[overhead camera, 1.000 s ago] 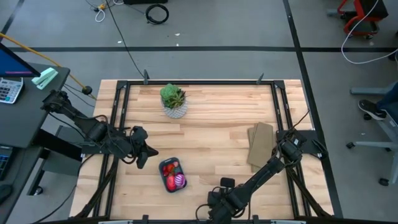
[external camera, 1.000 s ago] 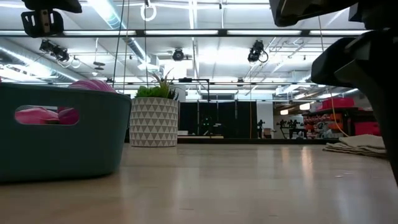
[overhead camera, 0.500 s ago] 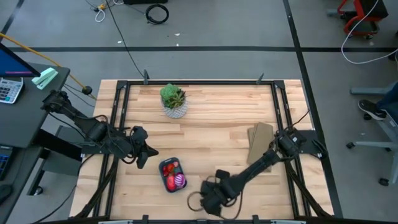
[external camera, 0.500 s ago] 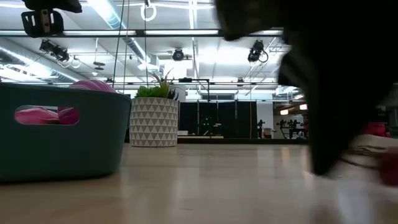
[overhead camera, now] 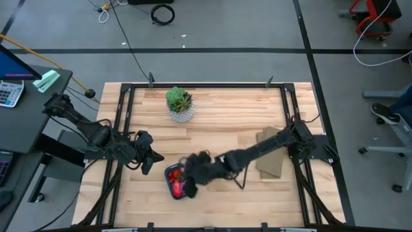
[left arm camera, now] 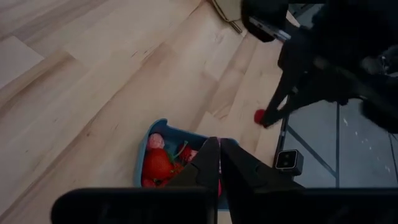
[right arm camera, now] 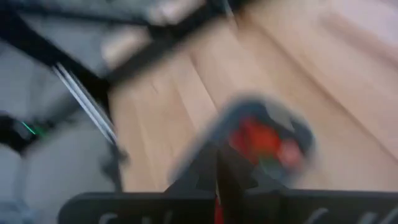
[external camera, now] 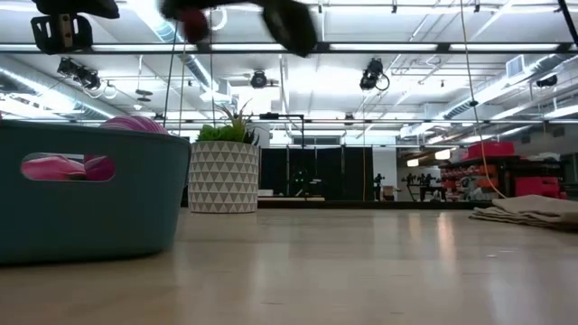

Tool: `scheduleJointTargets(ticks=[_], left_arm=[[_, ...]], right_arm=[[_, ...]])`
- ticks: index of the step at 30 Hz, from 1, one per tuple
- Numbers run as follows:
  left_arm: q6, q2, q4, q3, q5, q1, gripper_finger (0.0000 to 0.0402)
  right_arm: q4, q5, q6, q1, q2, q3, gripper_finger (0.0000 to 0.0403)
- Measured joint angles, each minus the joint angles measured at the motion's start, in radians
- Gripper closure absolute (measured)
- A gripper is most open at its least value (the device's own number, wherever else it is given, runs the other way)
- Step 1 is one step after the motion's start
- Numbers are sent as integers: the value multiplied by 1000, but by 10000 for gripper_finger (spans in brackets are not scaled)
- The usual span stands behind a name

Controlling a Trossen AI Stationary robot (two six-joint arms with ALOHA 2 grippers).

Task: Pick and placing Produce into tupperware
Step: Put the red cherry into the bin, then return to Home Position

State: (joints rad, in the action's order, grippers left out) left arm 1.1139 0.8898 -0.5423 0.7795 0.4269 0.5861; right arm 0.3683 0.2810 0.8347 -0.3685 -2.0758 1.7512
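The blue-teal tupperware sits left of centre near the table's front, also seen in the low view and the left wrist view. It holds red pieces, a pink piece and a purple ball. My right gripper hangs above the tupperware's right side, shut on a small red piece. My left gripper waits just left of the tupperware, its fingers shut with nothing between them. My right gripper has the small red round piece pinched at the free ends of its two fingers, which slant downward from the table's right side. The piece hangs lifted clear, well above the table, as a red blur in the low view.
A green plant in a white patterned pot stands at the far middle. A tan folded piece lies at the right, under my right arm. Black frame rails run along the table's edges.
My right gripper has swept from the table's near edge up and toward the left, ending above the tupperware's right side. The tupperware and its contents have stayed where they were.
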Motion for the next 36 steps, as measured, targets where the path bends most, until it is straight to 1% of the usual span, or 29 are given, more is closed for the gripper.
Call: scheduleJointTargets(ticks=[3,6,8,11,14,16,19,23,27,32,36], left_arm=[[0,0,0,0,8,0,389],[-1,0,0,0,22,0,393],[-4,0,0,0,25,0,392],[-25,0,0,0,25,0,386],[-35,0,-7,0,26,0,381],[-37,0,-27,0,43,0,380],[-37,0,-57,0,73,0,385],[-37,0,-78,0,75,0,395],[-37,0,-79,0,75,0,395],[-36,0,-79,0,75,0,377],[-32,0,-79,0,75,0,376]], right_arm=[[-229,-36,-24,47,-18,0,400],[-469,-111,-24,80,-69,2,400],[-530,-146,-11,92,-105,2,400],[-457,-145,26,94,-126,0,399],[-366,-71,18,90,-126,0,400],[-362,-31,-5,87,-126,0,401],[-364,-31,-6,93,-124,2,398],[-289,-56,17,101,-124,0,384],[-291,-72,26,111,-124,0,353],[-291,-76,27,119,-124,0,297],[-290,-74,22,125,-124,0,260]])
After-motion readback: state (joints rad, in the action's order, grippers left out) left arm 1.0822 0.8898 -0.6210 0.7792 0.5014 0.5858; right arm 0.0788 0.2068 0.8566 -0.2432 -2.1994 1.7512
